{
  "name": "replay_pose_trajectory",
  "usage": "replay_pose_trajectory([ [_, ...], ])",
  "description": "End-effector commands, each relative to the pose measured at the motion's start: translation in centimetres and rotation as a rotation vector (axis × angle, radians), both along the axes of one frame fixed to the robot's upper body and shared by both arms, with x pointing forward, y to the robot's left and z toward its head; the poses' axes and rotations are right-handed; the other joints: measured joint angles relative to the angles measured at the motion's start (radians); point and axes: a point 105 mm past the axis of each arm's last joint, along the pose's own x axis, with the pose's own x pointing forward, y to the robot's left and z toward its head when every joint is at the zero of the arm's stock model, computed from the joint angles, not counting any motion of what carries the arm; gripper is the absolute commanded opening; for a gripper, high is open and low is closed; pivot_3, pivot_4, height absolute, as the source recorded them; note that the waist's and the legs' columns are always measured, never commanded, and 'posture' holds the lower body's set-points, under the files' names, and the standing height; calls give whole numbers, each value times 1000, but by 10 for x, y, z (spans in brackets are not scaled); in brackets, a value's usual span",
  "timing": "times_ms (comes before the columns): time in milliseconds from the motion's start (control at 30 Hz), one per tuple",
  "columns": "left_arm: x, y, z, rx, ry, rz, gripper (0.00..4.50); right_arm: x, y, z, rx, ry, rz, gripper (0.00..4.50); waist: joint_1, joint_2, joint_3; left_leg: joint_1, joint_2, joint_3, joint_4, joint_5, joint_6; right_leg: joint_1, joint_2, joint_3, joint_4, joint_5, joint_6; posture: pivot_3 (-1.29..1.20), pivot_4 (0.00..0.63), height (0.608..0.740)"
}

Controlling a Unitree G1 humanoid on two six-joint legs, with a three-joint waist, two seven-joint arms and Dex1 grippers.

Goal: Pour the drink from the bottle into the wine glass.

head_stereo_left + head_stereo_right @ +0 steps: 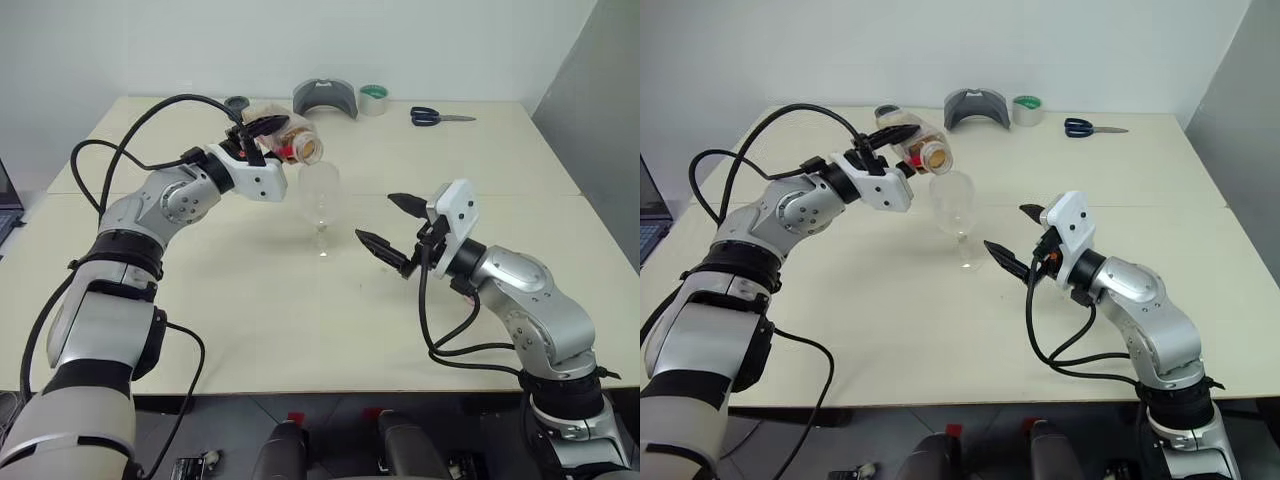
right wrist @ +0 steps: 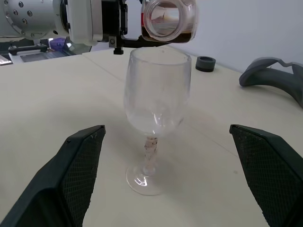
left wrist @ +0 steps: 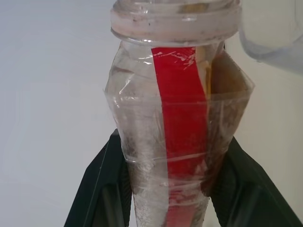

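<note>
Two hands busy: left hand (image 1: pixel 262 128) pinches the uncapped clear plastic bottle (image 1: pixel 290 140), tipped over the empty stemmed wine glass (image 1: pixel 320 200); right hand (image 1: pixel 388 224) spread wide. More tilt needed.

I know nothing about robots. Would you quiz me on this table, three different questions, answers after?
1. True or false: the bottle has its cap on.
2. The left tool holds: A) scissors B) the bottle C) tape roll.
3. What stands ahead of the right tool's open fingers?

Key:
1. False; its mouth is open, tipped over the wine glass.
2. B.
3. The wine glass, untouched and upright on the table.
</note>
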Motion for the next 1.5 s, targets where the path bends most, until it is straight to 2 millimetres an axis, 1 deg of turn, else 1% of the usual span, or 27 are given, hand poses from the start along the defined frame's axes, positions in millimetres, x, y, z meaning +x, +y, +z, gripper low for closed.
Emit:
replay_pose_trajectory([
  [33,-3,3,27,-17,-97,-2,1765,-6,2,18,26,-56,20,4500,0,0,0,0,0,0,0,0,0,0,0,0,0,0,0,0,150,740],
  [333,-3,4,31,8,-136,4,1765,-11,6,17,18,-44,61,4500,0,0,0,0,0,0,0,0,0,0,0,0,0,0,0,0,150,740],
  [600,-2,4,33,26,-159,12,1765,-11,6,21,44,-65,57,4500,0,0,0,0,0,0,0,0,0,0,0,0,0,0,0,0,150,740],
  [900,-1,3,36,43,-180,17,1765,-26,18,24,85,-70,138,4500,0,0,0,0,0,0,0,0,0,0,0,0,0,0,0,0,150,740],
  [1167,1,4,39,51,-199,32,1765,-23,20,24,89,-78,97,4500,0,0,0,0,0,0,0,0,0,0,0,0,0,0,0,0,150,740],
  [1500,2,4,40,56,-207,33,1765,-22,20,14,55,-60,76,4500,0,0,0,0,0,0,0,0,0,0,0,0,1,0,0,0,150,740],
])
